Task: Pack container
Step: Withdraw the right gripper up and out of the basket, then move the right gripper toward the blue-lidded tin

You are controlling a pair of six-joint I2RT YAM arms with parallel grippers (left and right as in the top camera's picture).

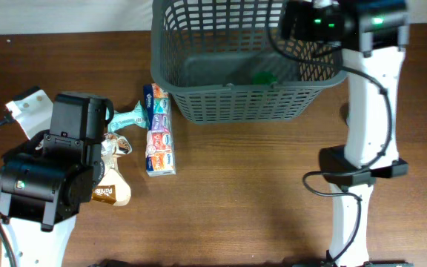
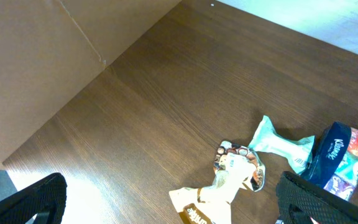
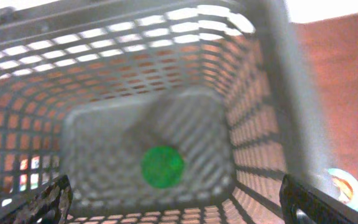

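Note:
The dark grey lattice basket (image 1: 236, 104) stands at the back middle of the table. A green-lidded jar (image 1: 264, 77) lies on its bottom; it also shows in the right wrist view (image 3: 162, 166). My right gripper (image 3: 179, 202) hangs open and empty over the basket (image 3: 253, 118), above the jar. My left gripper (image 2: 166, 208) is open and empty over the left of the table, well above the level of a cream snack packet (image 2: 219, 186). A teal wrapped item (image 2: 278, 144) and a pack of tissues (image 2: 347, 158) lie beside it.
The tissue pack (image 1: 159, 130), the teal item (image 1: 128, 119) and the snack packet (image 1: 113, 189) lie left of the basket. A small round tub (image 3: 344, 186) sits outside the basket's right wall. White arm bases stand at front left and right.

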